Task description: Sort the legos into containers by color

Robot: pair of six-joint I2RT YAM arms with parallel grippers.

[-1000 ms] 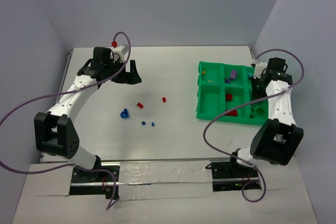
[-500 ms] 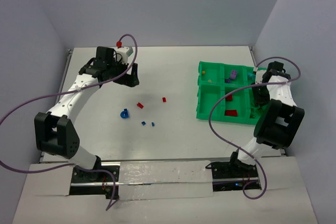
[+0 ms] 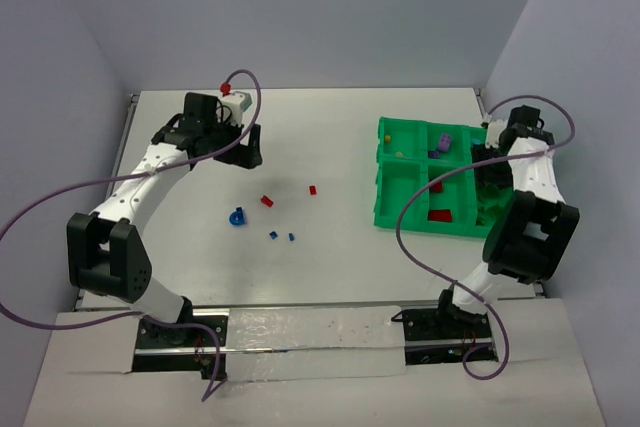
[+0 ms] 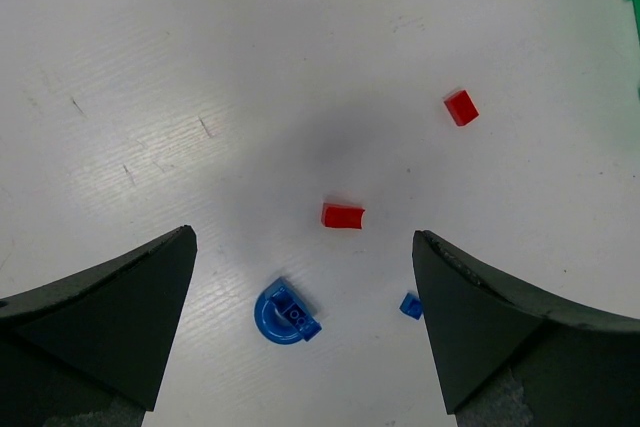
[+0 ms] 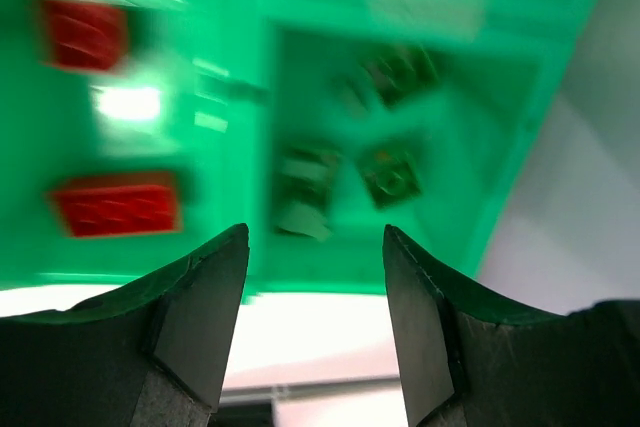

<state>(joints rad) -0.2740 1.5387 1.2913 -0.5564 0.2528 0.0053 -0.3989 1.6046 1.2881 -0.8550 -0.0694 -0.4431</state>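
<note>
Loose legos lie on the table: a red brick [image 3: 267, 200] [image 4: 343, 215], a second red brick [image 3: 312, 189] [image 4: 460, 107], a blue arch piece [image 3: 237, 216] [image 4: 286, 313] and a small blue brick [image 3: 272, 235] [image 4: 410, 305]. My left gripper [image 3: 250, 145] [image 4: 303, 237] hangs open above them, holding nothing. The green tray [image 3: 379, 217] [image 5: 250, 97] has the containers. My right gripper [image 3: 493, 157] [image 5: 315, 232] is open and empty over its right side. Below it, green bricks [image 5: 390, 172] lie in one compartment and red bricks [image 5: 118, 204] in the neighbouring one.
Another tiny blue brick [image 3: 291, 237] lies beside the small blue one. The tray also holds a purple brick [image 3: 443, 142] and a yellow one [image 3: 400, 154]. Walls close the table at the back and on both sides. Purple cables loop from both arms.
My right gripper has opened over the tray's right side and drawn back a little toward the far end. The left gripper shifted only slightly and stays open.
</note>
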